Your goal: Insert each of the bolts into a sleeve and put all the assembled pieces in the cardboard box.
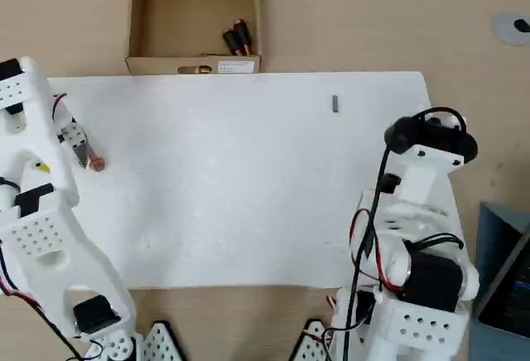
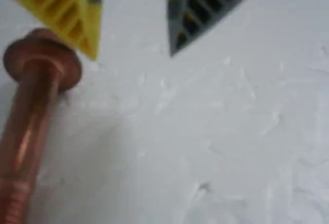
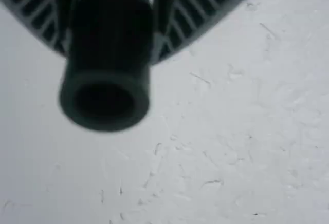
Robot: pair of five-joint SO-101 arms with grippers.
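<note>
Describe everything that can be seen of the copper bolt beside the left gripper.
The copper bolt looks like reddish metal: a round flanged head, a smooth shank, and thread at the other end. It lies flat on the white board, loose, its head beside one yellow fingertip of the open left gripper, outside the jaws.

Left claw (image 2: 132, 53) spread, right claw (image 3: 110, 49) clamped around sleeve (image 3: 105, 88)

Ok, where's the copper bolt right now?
In the high view the copper bolt lies on the white mat near its left edge, just beside the left gripper, outside its open fingers.
</note>
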